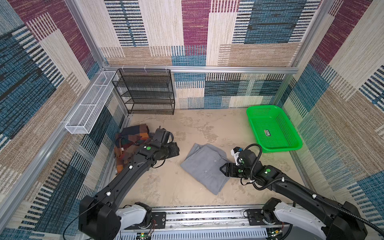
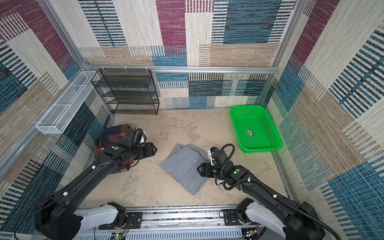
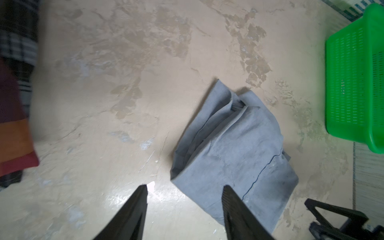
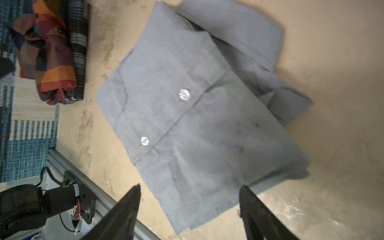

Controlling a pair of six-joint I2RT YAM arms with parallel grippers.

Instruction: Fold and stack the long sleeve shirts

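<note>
I see the gray shirt (image 1: 204,166) folded flat at the centre, buttons up. The plaid shirt (image 1: 131,136) lies bunched, well apart.

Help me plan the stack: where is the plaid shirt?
In both top views the plaid shirt lies by the left wall, partly under the left arm.

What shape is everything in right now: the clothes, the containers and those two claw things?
gray shirt, folded, lying flat.
plaid shirt, bunched up, not folded.
green basket, upright, empty.
black shelf, empty.
white wire basket, empty.
left gripper, jaws open, holding nothing.
right gripper, jaws open over the gray shirt, holding nothing.
</note>
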